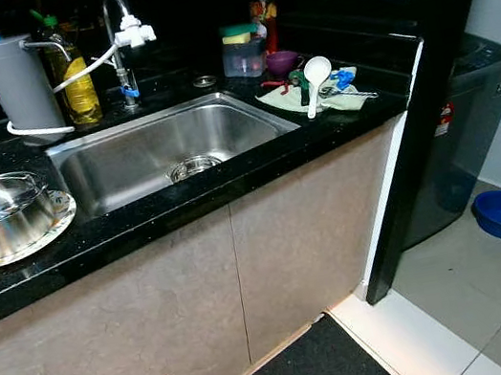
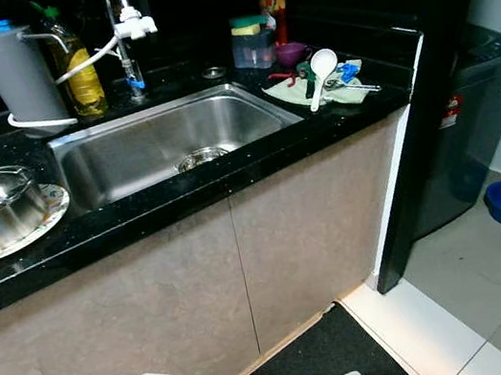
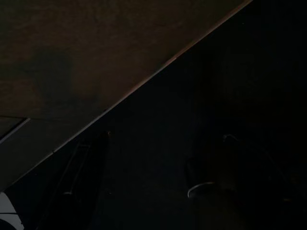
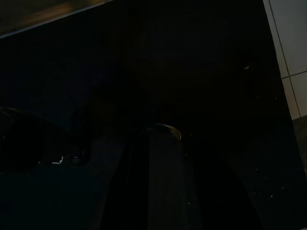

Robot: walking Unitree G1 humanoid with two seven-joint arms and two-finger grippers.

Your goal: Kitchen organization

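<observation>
Left eye view: the white spoon (image 1: 315, 79) lies near the worktop (image 1: 185, 204) edge; a careless reach could knock it off. Either end effector's state: cannot tell.

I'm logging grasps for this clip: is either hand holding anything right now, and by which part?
It cannot be told. Both wrist views are too dark to show the hands. The ladle lies on the cloth by the sink, untouched.

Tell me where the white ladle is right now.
In the eye views the white ladle lies on a cloth on the counter, right of the sink, just in front of the purple bowl.
</observation>
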